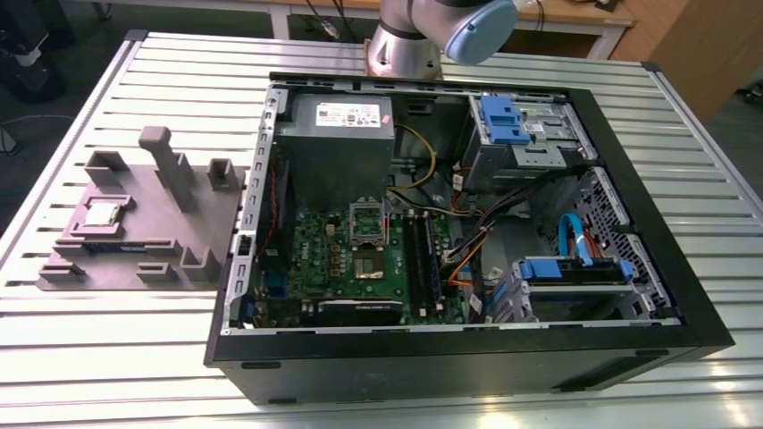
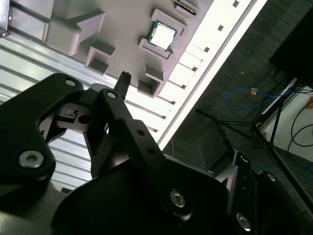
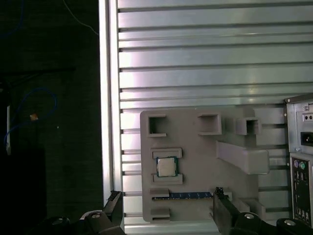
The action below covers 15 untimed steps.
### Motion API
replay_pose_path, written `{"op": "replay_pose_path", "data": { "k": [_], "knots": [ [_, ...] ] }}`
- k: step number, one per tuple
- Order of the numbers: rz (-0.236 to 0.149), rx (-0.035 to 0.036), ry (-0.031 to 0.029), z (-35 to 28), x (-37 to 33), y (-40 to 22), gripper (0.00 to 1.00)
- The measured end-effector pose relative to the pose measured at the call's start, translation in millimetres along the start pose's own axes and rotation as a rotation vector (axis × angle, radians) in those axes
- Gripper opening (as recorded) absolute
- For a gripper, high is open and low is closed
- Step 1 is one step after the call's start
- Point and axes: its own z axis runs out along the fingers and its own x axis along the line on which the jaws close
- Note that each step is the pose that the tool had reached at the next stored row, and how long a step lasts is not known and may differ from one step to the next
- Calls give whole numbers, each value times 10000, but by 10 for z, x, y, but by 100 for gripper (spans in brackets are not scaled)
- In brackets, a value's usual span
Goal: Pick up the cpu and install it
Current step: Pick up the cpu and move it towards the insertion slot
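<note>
The cpu (image 3: 166,167), a small square chip with a shiny metal top, lies in a pocket of the grey fixture (image 3: 195,156). The exterior view shows the cpu (image 1: 102,213) on that fixture (image 1: 155,232) at the exterior view's left, outside the computer case. My gripper (image 3: 166,203) hangs well above the fixture, open wide, with nothing between its fingers (image 3: 218,198). One black fingertip (image 2: 124,78) points toward the cpu (image 2: 162,35) from a distance. Inside the case, the green motherboard (image 1: 417,268) has its socket (image 1: 367,266) uncovered, with the metal frame (image 1: 367,221) tipped up.
The open black computer case (image 1: 644,223) lies on a slatted metal table (image 1: 120,357). It holds a grey power supply (image 1: 339,125), blue drive bays (image 1: 507,121) and loose cables (image 1: 477,241). A memory stick (image 3: 183,196) sits in the fixture beside the cpu. The table edge (image 3: 110,98) drops off near the fixture.
</note>
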Motion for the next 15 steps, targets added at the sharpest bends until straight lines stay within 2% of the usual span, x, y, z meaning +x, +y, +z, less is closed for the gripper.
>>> {"op": "replay_pose_path", "data": {
  "k": [7,15],
  "knots": [
    [-1,-1,-1,19,0,-1,82],
    [-1,-1,-1,158,-2,-11,82]
  ]
}}
